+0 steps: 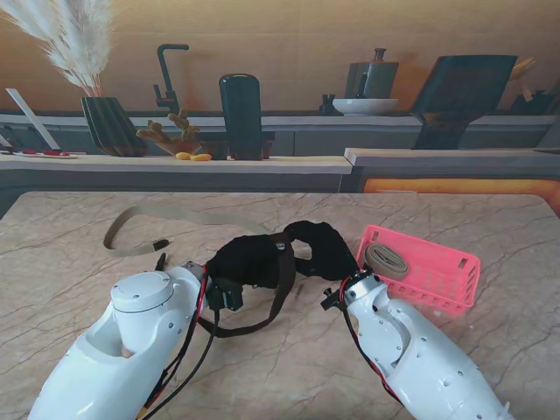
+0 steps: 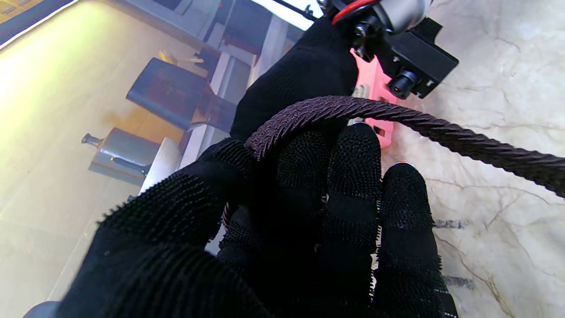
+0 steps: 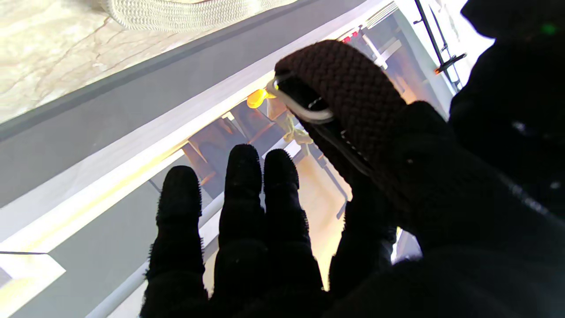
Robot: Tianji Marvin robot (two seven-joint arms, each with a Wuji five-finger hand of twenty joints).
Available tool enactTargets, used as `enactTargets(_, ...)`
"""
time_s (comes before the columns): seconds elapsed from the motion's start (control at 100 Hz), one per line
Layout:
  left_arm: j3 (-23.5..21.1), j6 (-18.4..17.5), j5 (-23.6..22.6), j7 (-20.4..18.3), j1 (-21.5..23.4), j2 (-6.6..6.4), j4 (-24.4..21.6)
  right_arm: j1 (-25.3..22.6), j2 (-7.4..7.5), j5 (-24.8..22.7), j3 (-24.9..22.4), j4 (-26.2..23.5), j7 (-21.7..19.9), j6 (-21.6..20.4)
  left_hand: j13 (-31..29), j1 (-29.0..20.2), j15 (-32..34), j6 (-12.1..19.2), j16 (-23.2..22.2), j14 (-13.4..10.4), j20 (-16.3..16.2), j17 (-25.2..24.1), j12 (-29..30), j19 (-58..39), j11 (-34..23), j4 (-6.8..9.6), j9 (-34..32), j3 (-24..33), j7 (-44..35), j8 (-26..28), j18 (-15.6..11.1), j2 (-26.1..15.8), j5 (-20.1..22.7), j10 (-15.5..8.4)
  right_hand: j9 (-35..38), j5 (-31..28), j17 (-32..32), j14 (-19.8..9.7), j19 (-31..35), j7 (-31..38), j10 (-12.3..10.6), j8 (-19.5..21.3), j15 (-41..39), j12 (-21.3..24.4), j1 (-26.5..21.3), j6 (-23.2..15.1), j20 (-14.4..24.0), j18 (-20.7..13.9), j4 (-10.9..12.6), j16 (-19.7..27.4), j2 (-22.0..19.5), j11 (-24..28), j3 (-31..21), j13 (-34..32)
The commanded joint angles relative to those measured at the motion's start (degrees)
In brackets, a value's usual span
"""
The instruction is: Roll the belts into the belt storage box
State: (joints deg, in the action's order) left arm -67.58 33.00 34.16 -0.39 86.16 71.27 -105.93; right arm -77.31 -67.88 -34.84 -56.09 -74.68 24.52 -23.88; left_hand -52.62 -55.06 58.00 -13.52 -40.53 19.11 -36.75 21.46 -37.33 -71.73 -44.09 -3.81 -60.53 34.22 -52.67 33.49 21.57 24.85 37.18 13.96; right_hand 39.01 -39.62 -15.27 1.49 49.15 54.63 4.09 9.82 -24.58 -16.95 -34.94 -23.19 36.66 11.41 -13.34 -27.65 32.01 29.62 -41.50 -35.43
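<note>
Left hand [image 1: 248,260] and right hand [image 1: 322,248] both grasp the dark braided belt [image 1: 282,278], just beside the pink storage box [image 1: 455,278]; only the left hand's fingers [image 2: 353,176] clenched.

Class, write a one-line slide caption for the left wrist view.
Black-gloved left hand shut on a dark brown braided belt above the marble table.

Our two white arms rise from the near corners and meet at mid-bench, both black-gloved hands close together. Our left hand [image 1: 248,260] is curled, its fingers [image 2: 353,176] closed round a dark braided belt [image 2: 441,128]. Our right hand [image 1: 322,248] has its four fingers [image 3: 240,190] straight and side by side, the belt's buckle end pinned by the thumb.
</note>
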Motion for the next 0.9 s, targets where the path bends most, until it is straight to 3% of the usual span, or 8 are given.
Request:
enactTargets(0.0, 0.38, 0.63, -0.50, -0.86, 0.07, -0.11, 0.18, -0.35, -1.03, 1.18, 0.23, -0.17, -0.05, 1.07, -0.66, -2.52, -0.47, 1.56, 0.55, 0.83, -0.37, -0.44, 0.27, -0.71, -0.84, -1.50, -1.26, -1.00, 0.18, -0.75, 1.14, 1.29, 1.91, 1.17, 1.31, -4.88, 0.64, -0.04, 2.53, 6.40, 0.08, 1.04, -1.93, -0.87, -2.30, -4.88, 1.21, -1.03, 0.81, -1.37, -3.51, 1.88, -3.98, 0.30)
enactTargets(0.29, 1.94, 1.54, -7.35, -1.86, -0.46, -0.62, 1.41, -0.77, -1.97, 4.80, 0.29, -0.42, 0.27, 3.52, -1.48, -2.88, -0.16, 1.58, 1.82, 2.21, -0.84, -0.18, 2.53, -1.34, -0.54, -2.04, -2.81, -5.72, 0.66, -2.28, 2.05, 0.59, 4.31, 2.13, 2.31, -4.60, 0.53, -0.33, 4.20, 6.58, -0.53, 0.85, -4.90, -2.04, -2.59, -4.54, 1.59, -1.72, 1.01, -2.98, -3.79, 4.46, -3.63, -0.06)
enactTargets(0.54, 2.78, 0.60, -14.11, -5.50, -0.29, -2.29, 1.02, -1.12, -2.63, 6.53, 0.13, -0.76, 1.41, 5.14, -2.71, -1.69, 1.93, 1.89, 1.93, 3.63, -2.06, 0.06, 2.74, -3.16, -2.00, -2.05, -4.70, -8.99, -0.74, -2.61, 3.14, 0.42, 6.41, 2.80, 1.52, -3.96, 0.69, -0.40, 5.04, 6.68, -0.75, 0.73, -6.07, -2.67, -2.90, -3.99, 1.71, -2.29, 1.31, -3.47, -4.46, 5.75, -3.13, 0.49)
enactTargets(0.74, 4.22, -1.04, -21.19, -7.91, -1.04, -3.67, 1.23, -1.12, -2.89, 6.06, 0.12, -0.60, 2.93, 4.94, -3.50, -1.89, 3.72, 2.71, 2.44, 3.98, -3.02, 0.32, 2.75, -4.02, -3.48, -1.72, -5.74, -11.92, -2.53, -2.72, 3.50, -0.27, 7.39, 2.63, 1.01, -3.59, 0.96, -0.47, 5.63, 6.94, -0.82, 0.68, -6.78, -2.91, -3.16, -3.80, 1.69, -2.42, 1.57, -3.61, -4.89, 6.57, -2.50, 1.00)
enactTargets(0.89, 4.96, -2.42, -22.94, -7.77, -1.32, -3.78, 1.66, -1.13, -2.83, 4.74, 0.21, -0.52, 3.90, 3.96, -1.07, -2.28, 3.70, 3.88, 1.89, 3.94, -3.10, -2.10, 2.11, -3.29, -3.74, -1.46, -3.67, -13.22, -2.54, -2.04, 2.76, -1.58, 5.73, 2.38, 0.72, -3.39, 1.17, -0.58, 5.71, 7.03, -0.92, 0.65, -6.88, -2.91, -3.27, -3.74, 1.58, -2.39, 1.69, -3.54, -5.03, 6.72, -2.27, 1.19)
